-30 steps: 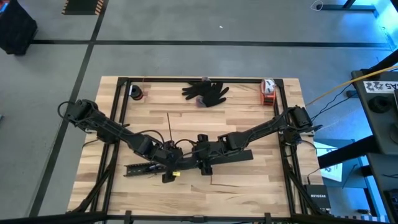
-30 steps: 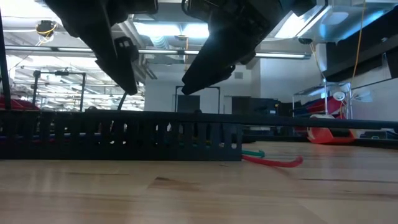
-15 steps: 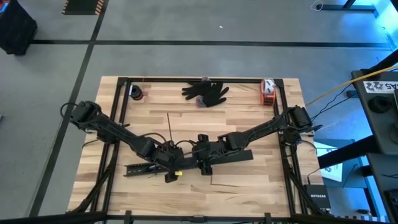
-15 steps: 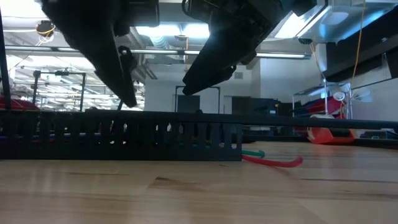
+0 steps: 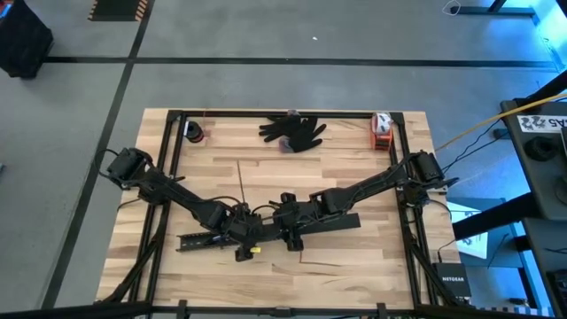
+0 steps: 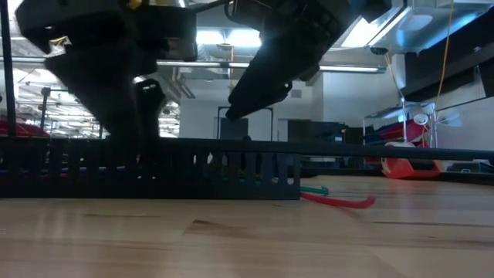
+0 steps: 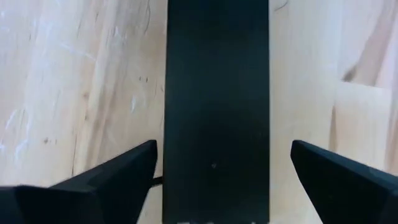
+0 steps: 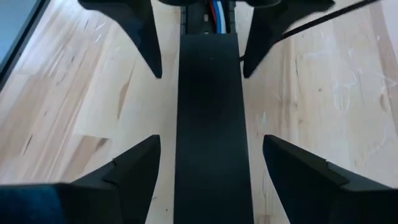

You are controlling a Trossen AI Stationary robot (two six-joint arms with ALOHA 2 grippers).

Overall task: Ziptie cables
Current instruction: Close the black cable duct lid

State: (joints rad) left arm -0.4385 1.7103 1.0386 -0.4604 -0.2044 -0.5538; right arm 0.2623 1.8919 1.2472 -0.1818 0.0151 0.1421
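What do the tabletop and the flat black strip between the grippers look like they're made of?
The tabletop looks like pale butcher-block wood: joined planks with visible grain and scuffs. The flat black strip is probably matte plastic: smooth, even, grainless, with only a dull sheen.

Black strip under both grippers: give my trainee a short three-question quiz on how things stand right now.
1. True or false: the left gripper has its fingers spread on either side of the flat black strip.
2. The right gripper is: A) shut on the strip, B) open astride the strip, C) off the table.
3. Fill in: in the right wrist view, the blue, white and red cables show at the far end of the ____.

Key: 1 true; 2 B; 3 strip. In the high view both grippers meet over the black bars near the table's front middle, and the glove lies untouched at the far edge.
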